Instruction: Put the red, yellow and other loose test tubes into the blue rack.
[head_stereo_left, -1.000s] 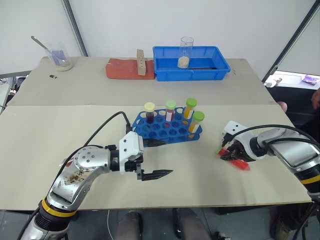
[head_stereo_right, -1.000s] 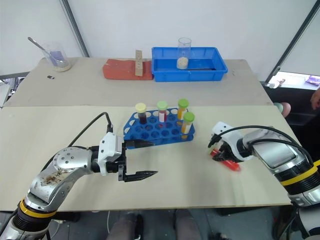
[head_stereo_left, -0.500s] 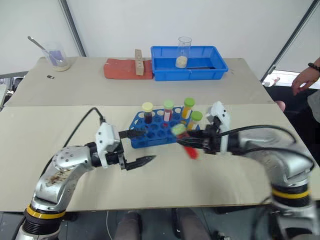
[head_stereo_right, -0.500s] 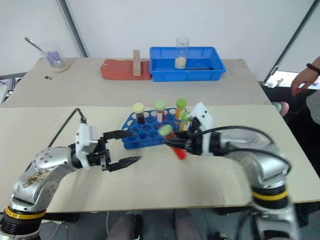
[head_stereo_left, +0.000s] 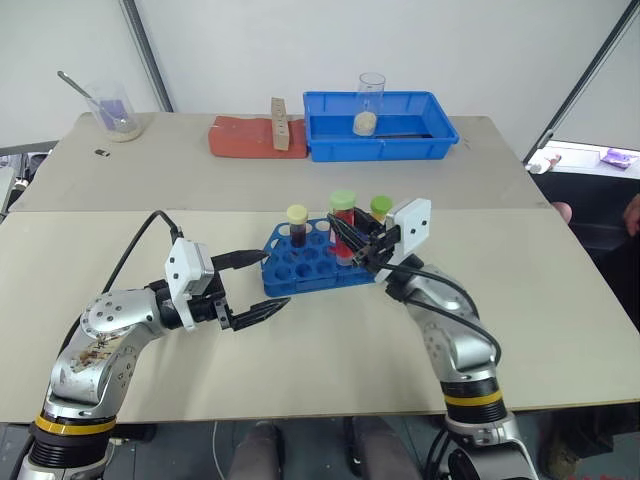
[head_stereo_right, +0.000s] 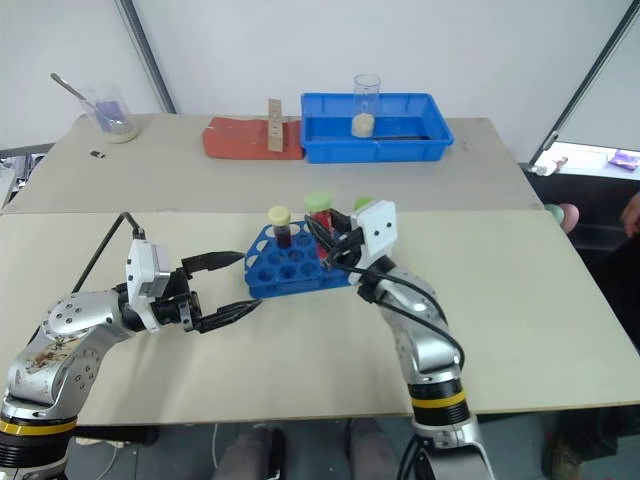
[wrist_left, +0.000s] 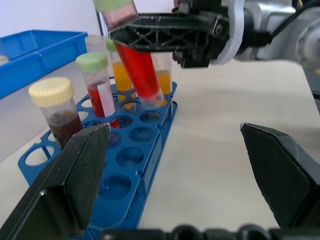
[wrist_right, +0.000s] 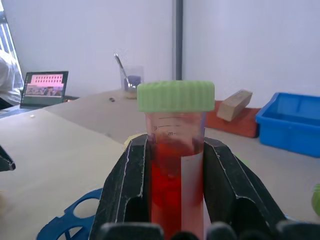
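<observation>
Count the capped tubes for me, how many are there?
5. Four stand in the blue rack: a dark one, a red one, two orange ones. The fifth, bright red, is held tilted above it in the right jaws.

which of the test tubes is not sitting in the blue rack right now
The bright red tube with the green cap: the right gripper holds it above the blue rack; the others stand in holes.

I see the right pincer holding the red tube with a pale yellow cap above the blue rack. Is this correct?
Not quite. The red tube held by the right pincer has a green cap, as the right wrist view shows. It is indeed above the blue rack.
</observation>
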